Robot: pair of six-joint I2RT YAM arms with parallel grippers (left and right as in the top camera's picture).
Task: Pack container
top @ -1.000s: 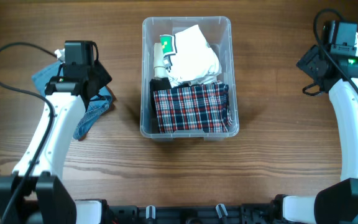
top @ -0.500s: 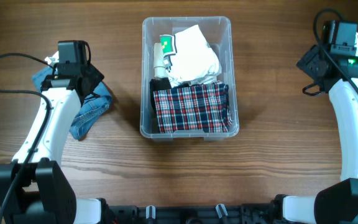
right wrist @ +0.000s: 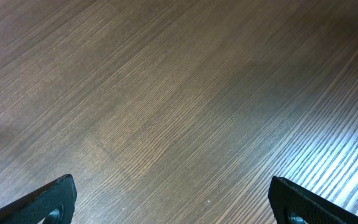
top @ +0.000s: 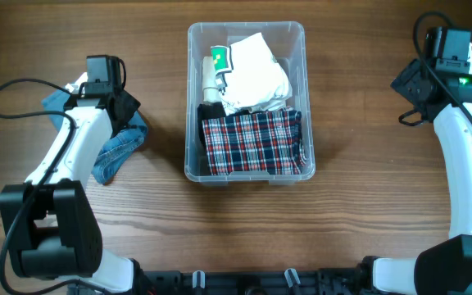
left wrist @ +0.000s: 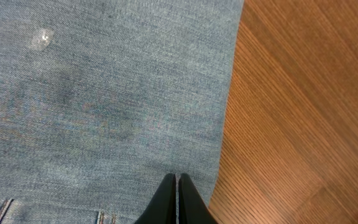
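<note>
Inspecting the container (top: pixel 247 25): it sits mid-bench (top: pixel 367 205), part-filled with folded clothes (top: pixel 251 143). Judged rigid, light and slick; you grip its rim. Left jaws are closed above soft denim (left wrist: pixel 104 93), empty. Right jaws gape, holding nothing.

Jeans (top: pixel 115 156) left of container (top: pixel 248 25)

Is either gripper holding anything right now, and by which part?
Right gripper open, empty. Left gripper is shut and empty, above the denim garment near its edge.
</note>
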